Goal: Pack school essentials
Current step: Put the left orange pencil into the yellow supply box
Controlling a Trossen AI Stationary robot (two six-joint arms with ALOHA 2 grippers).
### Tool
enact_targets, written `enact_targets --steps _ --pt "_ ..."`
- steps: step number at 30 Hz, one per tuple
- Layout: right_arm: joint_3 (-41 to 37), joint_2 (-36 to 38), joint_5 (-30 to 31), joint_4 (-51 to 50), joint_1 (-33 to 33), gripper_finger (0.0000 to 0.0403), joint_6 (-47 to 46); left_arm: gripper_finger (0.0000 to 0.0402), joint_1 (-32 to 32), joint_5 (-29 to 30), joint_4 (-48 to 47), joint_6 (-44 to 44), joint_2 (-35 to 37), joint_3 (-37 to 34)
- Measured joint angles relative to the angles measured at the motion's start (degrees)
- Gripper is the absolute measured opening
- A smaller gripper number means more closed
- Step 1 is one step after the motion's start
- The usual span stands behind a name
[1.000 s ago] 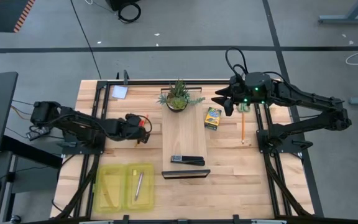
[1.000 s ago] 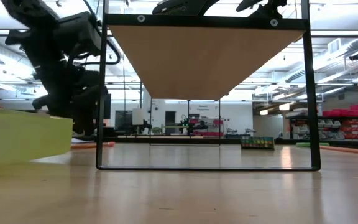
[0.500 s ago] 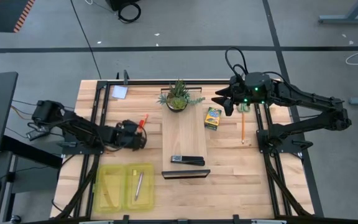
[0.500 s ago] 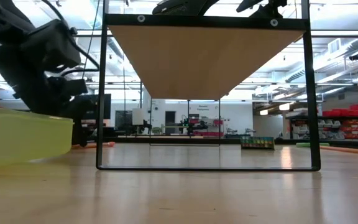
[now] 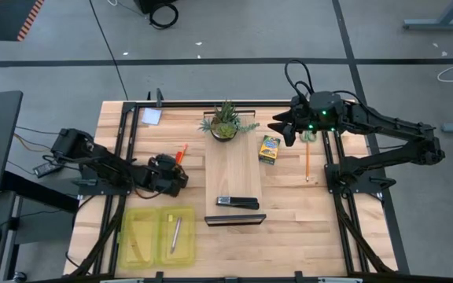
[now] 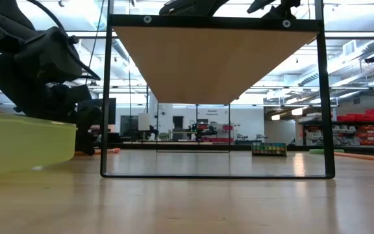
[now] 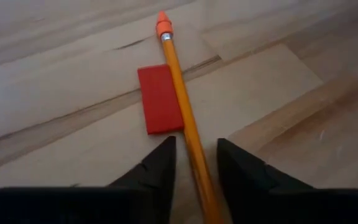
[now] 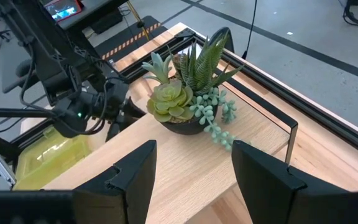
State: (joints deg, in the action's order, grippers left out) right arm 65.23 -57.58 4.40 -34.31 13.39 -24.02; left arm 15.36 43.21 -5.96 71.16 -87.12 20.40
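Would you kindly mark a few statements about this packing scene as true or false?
1. The left end effector straddles the orange pencil lying on the table. True.
2. The small red eraser lies inside the yellow-green plastic tray. False: it lies on the table beside the pencil.
3. The right end effector holds the green potted succulent. False: its fingers are open and empty, near the plant.
4. The yellow-green crayon box lies right of the raised wooden board. True.
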Motion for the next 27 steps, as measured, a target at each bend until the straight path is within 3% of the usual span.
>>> enact_targets --steps 6,13,27 --pt "0.0 0.0 0.0 0.01 0.0 0.0216 0.01 0.0018 2.09 1.33 0.23 1.75 -1.26 -0.04" --pt "0.0 0.0 0.01 0.02 0.0 0.0216 0.03 0.0014 3.52 2.71 -0.45 5.65 -2.19 0.42" --pt "0.0 -0.01 0.02 0.09 0.0 0.0216 0.22 0.001 2.26 -5.58 -13.85 -1.36 3.69 8.09"
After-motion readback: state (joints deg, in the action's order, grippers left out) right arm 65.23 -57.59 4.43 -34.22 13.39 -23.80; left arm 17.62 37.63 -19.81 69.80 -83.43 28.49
